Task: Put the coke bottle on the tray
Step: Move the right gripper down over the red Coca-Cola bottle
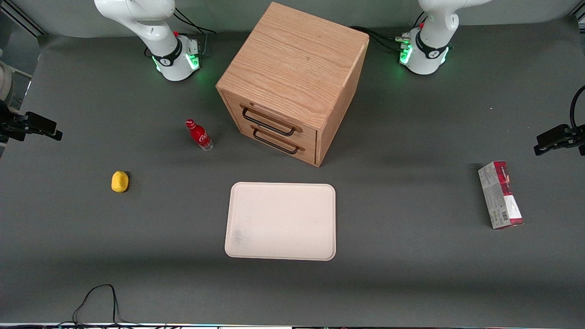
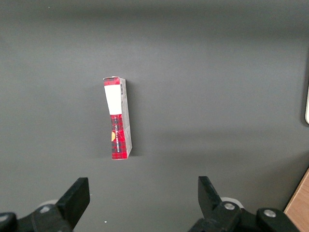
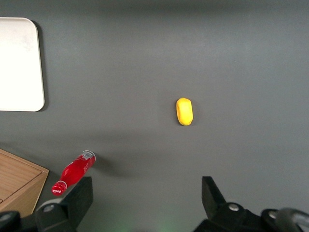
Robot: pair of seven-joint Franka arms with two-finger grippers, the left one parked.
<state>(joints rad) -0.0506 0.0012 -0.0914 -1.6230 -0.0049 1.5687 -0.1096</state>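
The coke bottle (image 1: 199, 135) is small and red with a red cap and a clear base. It stands upright on the grey table beside the wooden drawer box, farther from the front camera than the tray. It also shows in the right wrist view (image 3: 75, 171), close to one finger. The tray (image 1: 281, 221) is pale cream-pink and flat, and nothing lies on it; its corner shows in the right wrist view (image 3: 19, 63). My right gripper (image 3: 146, 186) is open and empty, high above the table. It is at the left edge of the front view.
A wooden drawer box (image 1: 292, 77) with two black handles stands mid-table, its corner in the wrist view (image 3: 17, 186). A small yellow object (image 1: 119, 181) lies toward the working arm's end. A red-and-grey carton (image 1: 500, 194) lies toward the parked arm's end.
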